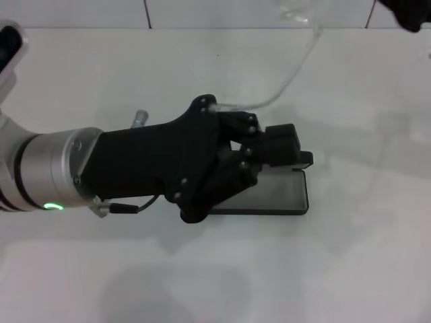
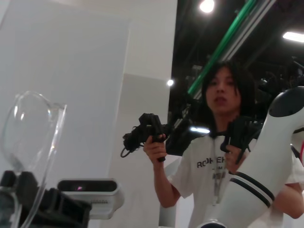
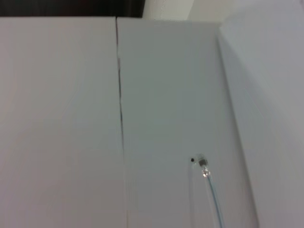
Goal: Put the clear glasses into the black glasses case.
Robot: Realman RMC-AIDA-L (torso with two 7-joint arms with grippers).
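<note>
The black glasses case (image 1: 286, 196) lies open at the table's middle, its grey lining showing, mostly covered by my left gripper (image 1: 286, 151). That gripper hovers high above the case, shut on the clear glasses (image 1: 288, 79). One see-through temple arm curves from the gripper's far side up toward the back right. In the left wrist view a clear lens (image 2: 29, 127) stands right beside the black fingers (image 2: 45, 204). A temple tip of the clear glasses (image 3: 211, 190) shows in the right wrist view. Only a black bit of my right gripper (image 1: 407, 15) shows at the far right corner.
The white table (image 1: 350, 269) spreads all around the case. White wall panels (image 1: 202, 12) close off the back edge. In the left wrist view a person (image 2: 221, 142) with hand-held controllers stands beyond the robot's white body (image 2: 266, 161).
</note>
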